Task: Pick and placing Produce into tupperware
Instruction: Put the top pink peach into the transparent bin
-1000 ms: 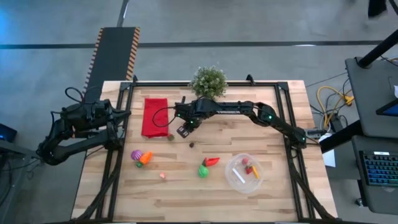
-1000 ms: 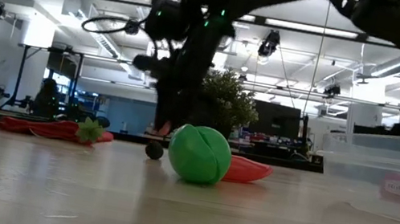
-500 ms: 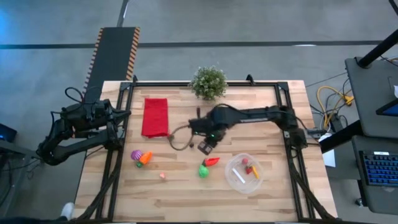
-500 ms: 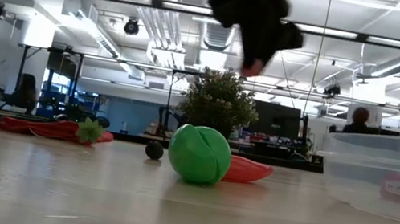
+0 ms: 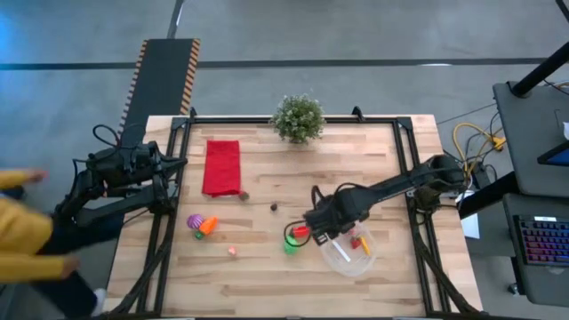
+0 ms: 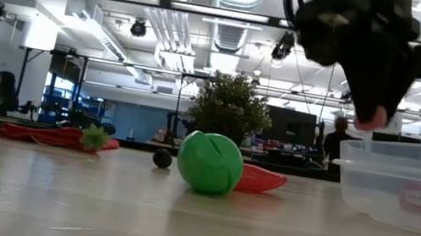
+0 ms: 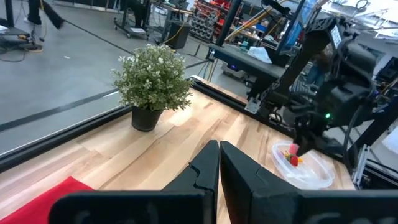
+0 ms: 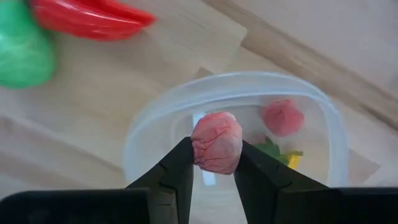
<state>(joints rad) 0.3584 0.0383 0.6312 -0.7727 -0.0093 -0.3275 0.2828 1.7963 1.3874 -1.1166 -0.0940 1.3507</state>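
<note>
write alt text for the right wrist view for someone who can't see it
The right gripper holds a small pink produce piece between its two dark fingers, directly above the clear round tupperware, which already holds a red piece with green and yellow bits beside it. A green piece and a red pepper-like piece lie on the wooden table beyond.
</note>
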